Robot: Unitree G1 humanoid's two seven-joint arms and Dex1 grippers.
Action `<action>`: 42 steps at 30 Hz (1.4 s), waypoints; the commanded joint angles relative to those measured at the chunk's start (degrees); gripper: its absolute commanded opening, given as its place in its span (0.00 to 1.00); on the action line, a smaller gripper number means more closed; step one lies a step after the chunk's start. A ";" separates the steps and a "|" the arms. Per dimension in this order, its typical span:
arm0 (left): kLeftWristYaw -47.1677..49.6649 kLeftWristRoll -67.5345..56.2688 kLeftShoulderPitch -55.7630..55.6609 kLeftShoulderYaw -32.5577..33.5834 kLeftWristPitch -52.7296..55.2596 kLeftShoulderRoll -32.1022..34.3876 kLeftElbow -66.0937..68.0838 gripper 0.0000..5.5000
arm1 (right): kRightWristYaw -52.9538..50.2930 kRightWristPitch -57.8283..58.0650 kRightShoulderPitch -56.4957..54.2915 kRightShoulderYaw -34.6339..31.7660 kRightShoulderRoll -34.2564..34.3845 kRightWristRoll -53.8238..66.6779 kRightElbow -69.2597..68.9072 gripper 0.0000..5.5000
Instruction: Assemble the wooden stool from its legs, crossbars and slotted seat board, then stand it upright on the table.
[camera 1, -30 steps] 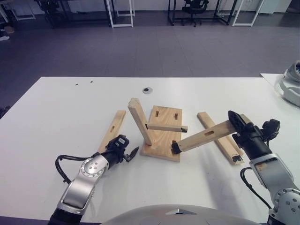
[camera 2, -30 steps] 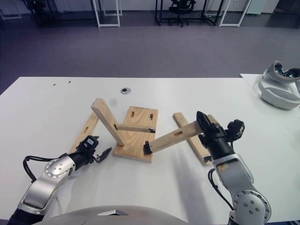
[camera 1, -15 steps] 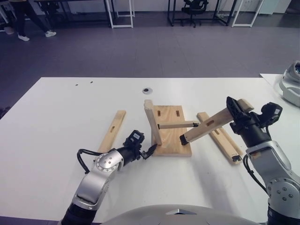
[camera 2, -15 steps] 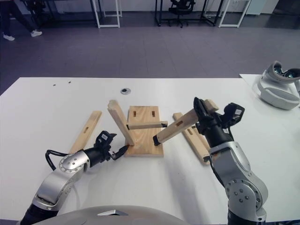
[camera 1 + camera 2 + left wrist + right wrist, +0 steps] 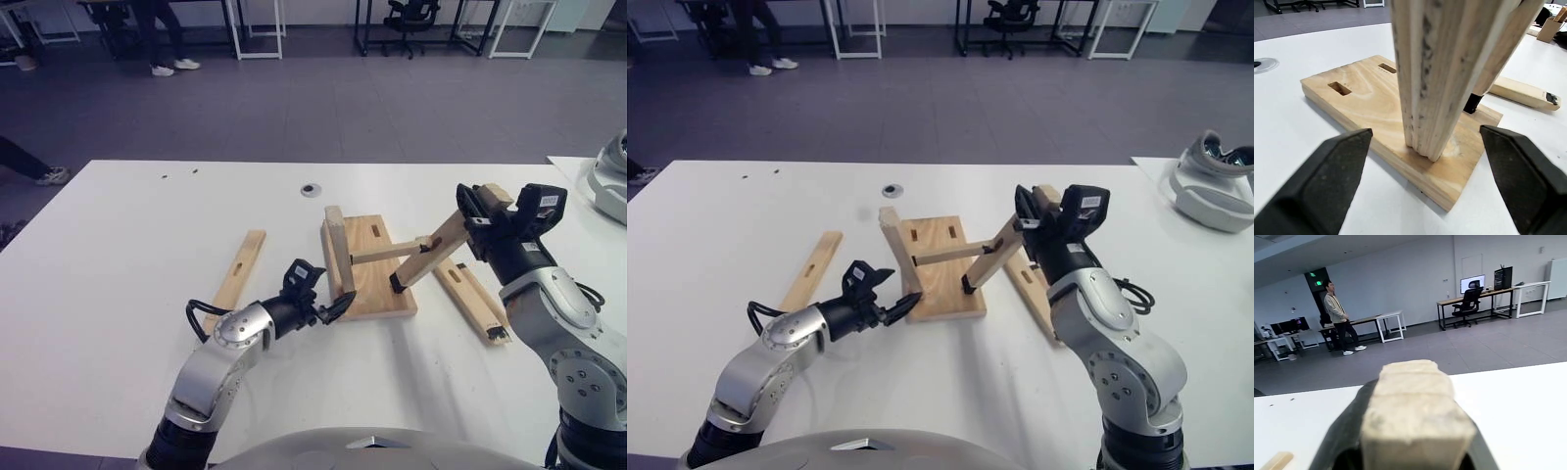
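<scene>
One leg (image 5: 431, 250) slanting down to seat board (image 5: 377, 294), clamped by right tool (image 5: 480, 211), left tool (image 5: 328, 294) wide open.

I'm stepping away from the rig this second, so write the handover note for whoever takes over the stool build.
Left end effector: open, fingers either side of the upright leg near its base, not touching it.
Right end effector: shut on the top end of the tilted leg.
Things: the upright leg stands on the seat board. A crossbar runs from it to the tilted leg. A spare leg lies flat on the table left of the board, another to its right.
Done: first leg and crossbar placed.
Left: seat the tilted leg, fit both spare legs, stand the stool upright.
</scene>
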 commanded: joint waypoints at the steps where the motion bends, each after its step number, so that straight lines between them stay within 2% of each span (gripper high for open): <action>1: 1.10 -0.75 -2.46 -0.63 1.59 -0.83 -1.25 0.74 | -5.87 8.42 3.01 -1.77 1.11 0.36 3.74 0.19; 4: 1.90 -0.87 -3.18 -1.50 2.11 -1.30 -1.62 0.74 | -6.72 10.83 3.11 -3.10 1.43 2.40 4.16 0.19; 8: 2.35 -0.88 -4.41 -2.35 2.44 -1.63 -2.13 0.74 | 1.60 9.79 6.11 5.01 -4.59 -5.64 2.81 0.19; 11: 2.62 -0.97 -6.24 -2.65 3.16 -1.87 -2.61 0.74 | 7.67 6.92 7.89 8.73 -6.62 -9.74 4.68 0.20; 13: 3.01 -0.76 -7.17 -2.78 3.69 -1.99 -2.49 0.74 | 12.19 5.15 6.44 10.90 -6.94 -10.82 5.77 0.33; 19: 4.04 -0.53 -9.43 -4.51 4.23 -3.11 -1.42 0.74 | 22.79 4.14 -0.96 16.08 -2.18 -9.35 8.36 0.54; 26: 5.22 -0.01 -13.23 -5.33 4.68 -4.69 1.53 0.74 | 30.84 6.13 -4.82 21.54 -0.96 -8.57 7.31 0.54; 30: 5.32 0.06 -11.00 -4.40 4.18 -3.30 1.48 0.74 | 30.32 4.99 -4.24 19.62 -1.72 -10.65 8.90 0.54; 34: 3.82 -0.35 -4.09 0.09 3.13 2.76 -2.17 0.74 | 35.15 0.11 0.68 15.93 -6.76 -15.00 8.33 0.54; 36: 1.92 -1.32 0.30 3.65 2.35 6.38 -4.58 0.74 | 41.17 -3.18 4.59 12.51 -11.63 -16.26 7.53 0.54; 39: -2.09 -6.10 5.14 8.61 2.33 10.07 -9.72 0.74 | 57.30 -7.29 9.90 4.24 -20.11 -12.50 6.00 0.54; 42: -5.74 -6.99 7.44 9.92 1.42 14.36 -9.54 0.74 | 70.99 -11.29 16.56 2.37 -26.78 -14.15 7.74 0.54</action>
